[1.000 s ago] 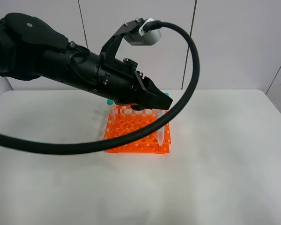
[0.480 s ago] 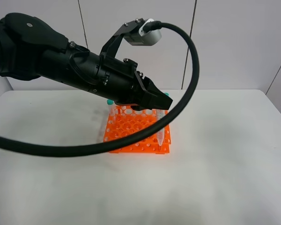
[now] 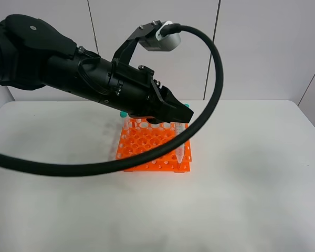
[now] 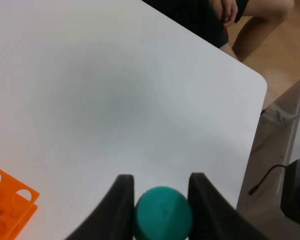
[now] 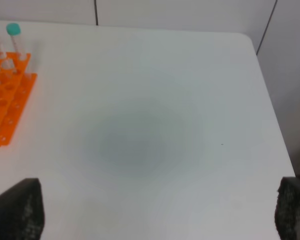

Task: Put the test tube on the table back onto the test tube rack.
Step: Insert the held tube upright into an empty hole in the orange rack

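One clear, taper-tipped, teal-capped test tube (image 3: 179, 144) we find clamped upright in the left gripper (image 3: 178, 121) high in front of the orange, grid-holed test tube rack (image 3: 147, 148); the right gripper (image 5: 150, 215) stands spread.

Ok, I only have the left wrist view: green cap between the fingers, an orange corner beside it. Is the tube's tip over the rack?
Observer: No. In the high view the tube hangs upright from the left gripper, tip high in the air in front of the rack; it is not in a hole.
Operator: Other tubes nearby?
Observer: The right wrist view shows two capped tubes standing in the far row.
Operator: And the right arm?
Observer: The right gripper is open above the table, clear of the rack.
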